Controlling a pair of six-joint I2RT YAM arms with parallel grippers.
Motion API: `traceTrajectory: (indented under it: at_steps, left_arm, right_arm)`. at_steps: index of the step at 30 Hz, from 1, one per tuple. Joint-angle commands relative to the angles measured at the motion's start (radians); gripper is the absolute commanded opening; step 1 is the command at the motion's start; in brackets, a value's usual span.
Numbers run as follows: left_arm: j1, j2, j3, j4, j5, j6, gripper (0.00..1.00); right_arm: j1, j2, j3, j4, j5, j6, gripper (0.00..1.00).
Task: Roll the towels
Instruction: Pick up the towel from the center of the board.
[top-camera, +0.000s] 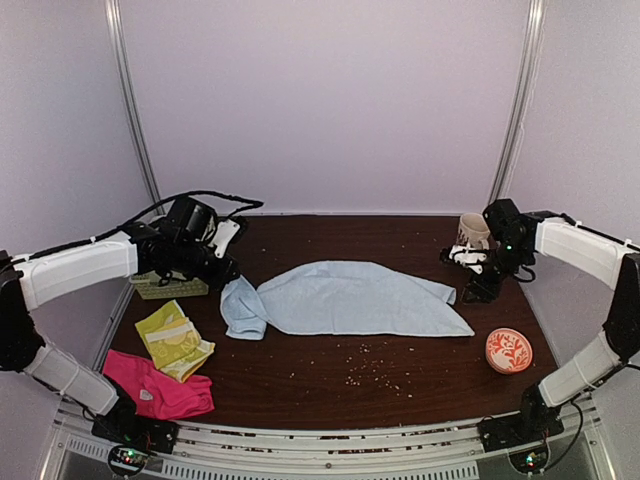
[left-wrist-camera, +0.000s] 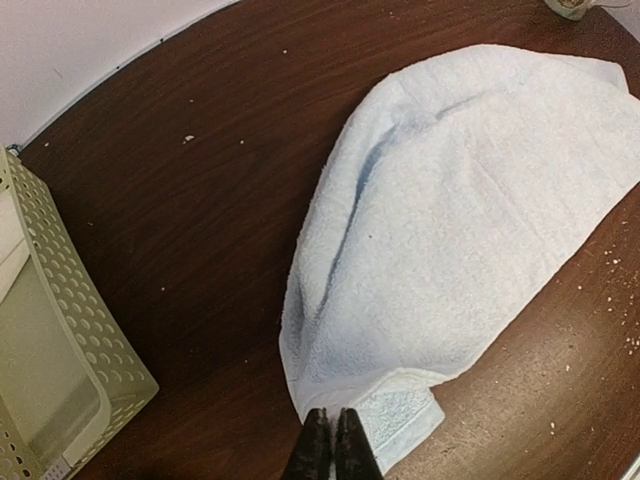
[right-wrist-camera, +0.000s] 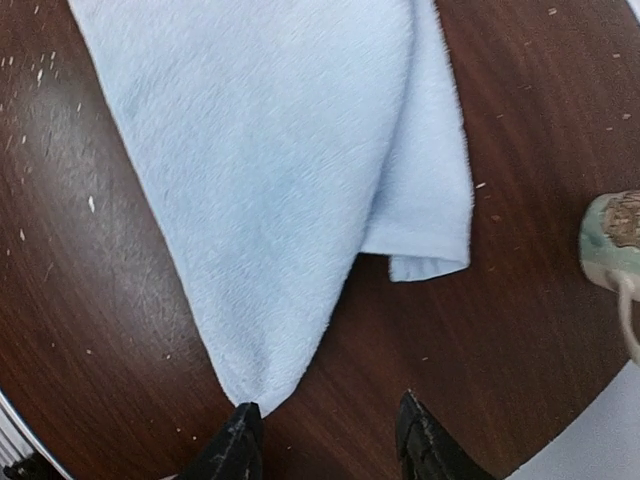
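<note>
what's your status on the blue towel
Left gripper shut at towel corner. Right gripper open at other end. Towel flat, unrolled. Mug beside right gripper.

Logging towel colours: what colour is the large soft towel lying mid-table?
Pale blue, with no pattern: the large soft towel shows best in the right wrist view.

Soft, even light cast faint shadows; the top view looked hazy, and the table (left-wrist-camera: 200, 200) edge bowed at six o'clock.

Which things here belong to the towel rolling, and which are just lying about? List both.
For the job: pale blue towel, yellow-green towel, pink towel.
Lying about: slotted basket, mug, orange patterned dish.
</note>
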Motion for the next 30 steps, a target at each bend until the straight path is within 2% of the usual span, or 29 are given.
traceTrajectory:
  at_steps: [1,7,18,23,27,30]
  left_arm:
    - [0.003,0.029,0.058,0.012,-0.067,0.016,0.00]
    - [0.003,0.072,0.084,0.009,-0.074,0.017,0.00]
    - [0.002,0.111,0.114,0.010,-0.074,0.024,0.00]
    - [0.003,0.100,0.110,0.009,-0.084,0.026,0.00]
    - [0.002,0.091,0.104,0.012,-0.089,0.025,0.00]
    - [0.003,0.087,0.098,0.011,-0.094,0.026,0.00]
  right_arm:
    - [0.001,0.004,-0.090,-0.065,0.038,-0.097,0.46]
    - [0.021,0.003,-0.149,-0.012,0.127,-0.069,0.58]
    - [0.086,0.030,-0.222,0.050,0.232,-0.025,0.60]
    - [0.108,0.049,-0.240,0.102,0.274,0.000,0.58]
    - [0.118,0.068,-0.233,0.132,0.280,0.013,0.53]
    - [0.118,0.094,-0.226,0.141,0.279,0.026,0.42]
